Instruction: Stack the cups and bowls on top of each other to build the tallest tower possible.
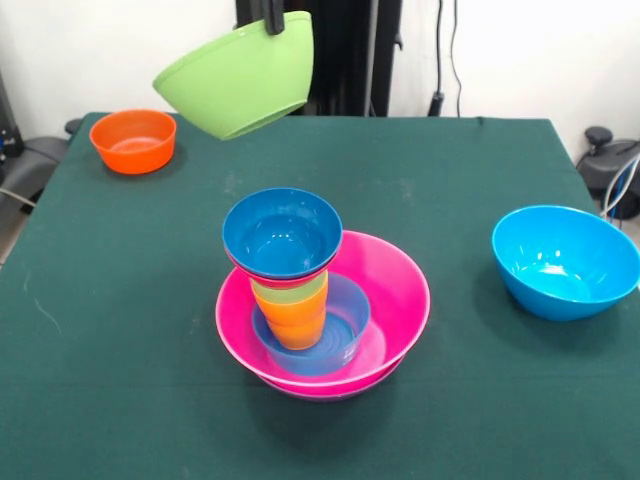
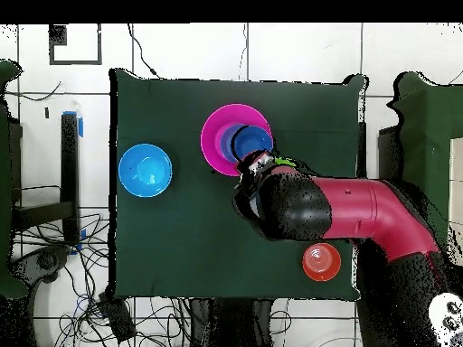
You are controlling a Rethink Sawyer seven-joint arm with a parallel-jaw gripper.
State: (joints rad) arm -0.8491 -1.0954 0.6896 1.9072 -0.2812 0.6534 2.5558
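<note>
My gripper [image 1: 275,20] hangs at the top edge, shut on the rim of the lime green bowl [image 1: 238,80], which is tilted in the air behind and to the left of the tower. The tower's base is the wide pink bowl [image 1: 395,300] [image 2: 217,135]. Inside it sits a small light-blue bowl [image 1: 345,320]. In that bowl stand the orange cup [image 1: 295,318] and, over it, the light green cup [image 1: 290,291]. A red bowl's rim and the dark-blue bowl [image 1: 282,232] [image 2: 253,140] top the tower. In the overhead view the arm [image 2: 344,212] hides the gripper, and only a green sliver [image 2: 285,164] of the held bowl shows.
The large sky-blue bowl [image 1: 565,260] [image 2: 145,170] stands alone at the right of the front view. The small orange bowl [image 1: 133,140] [image 2: 321,262] sits at the far left corner of the green tablecloth [image 1: 120,330]. Cables and stands surround the table.
</note>
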